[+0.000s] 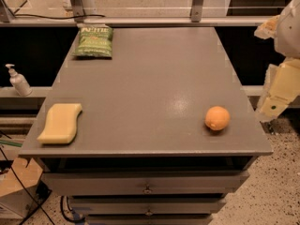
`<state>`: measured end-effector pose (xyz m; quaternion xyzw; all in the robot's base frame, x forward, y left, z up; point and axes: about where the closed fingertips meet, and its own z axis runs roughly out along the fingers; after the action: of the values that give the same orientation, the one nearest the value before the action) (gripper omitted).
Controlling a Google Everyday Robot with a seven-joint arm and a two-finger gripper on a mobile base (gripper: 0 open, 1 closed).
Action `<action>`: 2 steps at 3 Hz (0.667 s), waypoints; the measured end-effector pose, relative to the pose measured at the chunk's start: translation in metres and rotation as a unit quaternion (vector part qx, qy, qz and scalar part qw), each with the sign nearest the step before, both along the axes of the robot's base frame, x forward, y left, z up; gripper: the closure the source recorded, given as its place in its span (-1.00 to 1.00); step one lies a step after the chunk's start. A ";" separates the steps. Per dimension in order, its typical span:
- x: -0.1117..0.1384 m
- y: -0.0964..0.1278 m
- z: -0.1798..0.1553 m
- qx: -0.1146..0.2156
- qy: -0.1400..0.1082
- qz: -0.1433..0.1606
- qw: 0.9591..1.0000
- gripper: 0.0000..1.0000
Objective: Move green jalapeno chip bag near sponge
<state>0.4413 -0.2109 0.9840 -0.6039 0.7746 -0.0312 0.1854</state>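
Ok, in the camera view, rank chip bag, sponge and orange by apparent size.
1. The sponge: looks biggest, partly because it's nearer the camera.
2. The green jalapeno chip bag.
3. The orange: clearly smallest.
The gripper hangs beyond the table's right edge.

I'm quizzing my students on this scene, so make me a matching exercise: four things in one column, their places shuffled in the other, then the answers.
Things:
1. green jalapeno chip bag
2. sponge
3. orange
4. gripper

Places:
A. near-left corner of the table
B. off the table, beyond its right edge
C. far-left corner of the table
D. towards the table's near-right corner

Pairs: 1-C, 2-A, 3-D, 4-B
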 end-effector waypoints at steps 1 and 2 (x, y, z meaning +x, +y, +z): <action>0.005 0.015 -0.003 0.051 -0.010 0.028 0.998 -1.00; 0.022 0.047 -0.013 0.141 -0.022 0.075 0.987 -1.00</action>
<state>0.4629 -0.1643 0.9707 -0.6275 0.7194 0.0790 0.2872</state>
